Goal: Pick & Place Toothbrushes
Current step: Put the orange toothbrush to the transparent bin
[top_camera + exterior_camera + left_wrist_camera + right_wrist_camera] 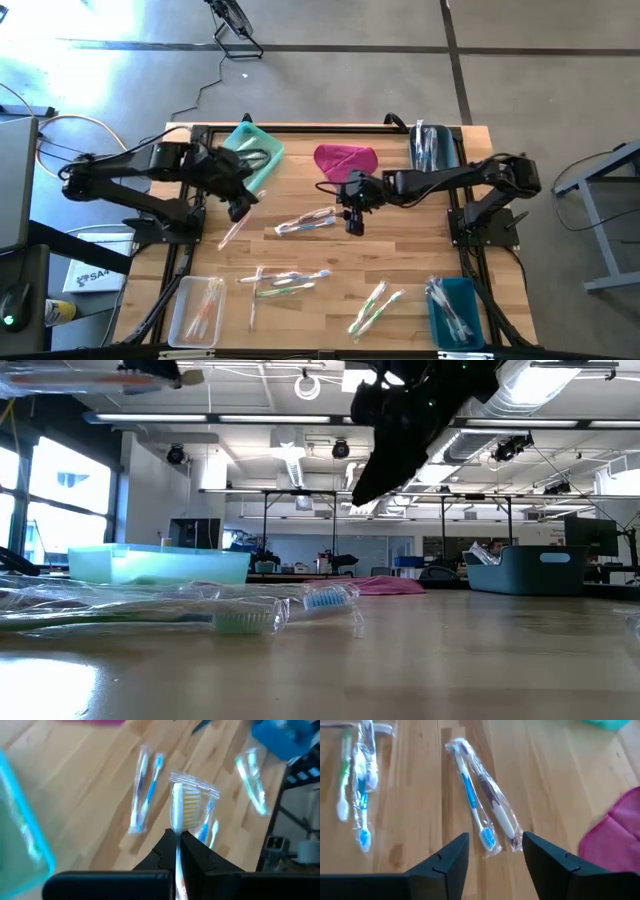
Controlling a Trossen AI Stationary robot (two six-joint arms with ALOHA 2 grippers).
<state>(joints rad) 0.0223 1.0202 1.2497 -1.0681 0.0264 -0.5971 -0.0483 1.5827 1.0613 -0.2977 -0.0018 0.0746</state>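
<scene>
My left gripper (178,836) is shut on a wrapped toothbrush with a pale bristle head (186,802). In the high view it hangs over the table's left half (240,208), beside the teal tray (252,150). My right gripper (495,851) stands open over the table's middle (355,222). Just ahead of its fingertips two wrapped toothbrushes lie flat on the wood, one blue (471,800) and one white with purple (496,807). More wrapped toothbrushes lie near the front (285,280) (375,305). My left gripper pinches the wrapped toothbrush between its two fingers just behind the bristle head (177,831). The head sticks out past the fingertips and the pinkish handle (230,235) runs back the other way. The toothbrush is lifted clear of the table.
A magenta cloth (345,160) lies at the far middle. A dark blue bin (432,148) stands at the far right, a blue bin (455,310) with toothbrushes at the near right, and a clear bin (198,310) at the near left. In the low view, wrapped toothbrushes (240,615) lie close in front.
</scene>
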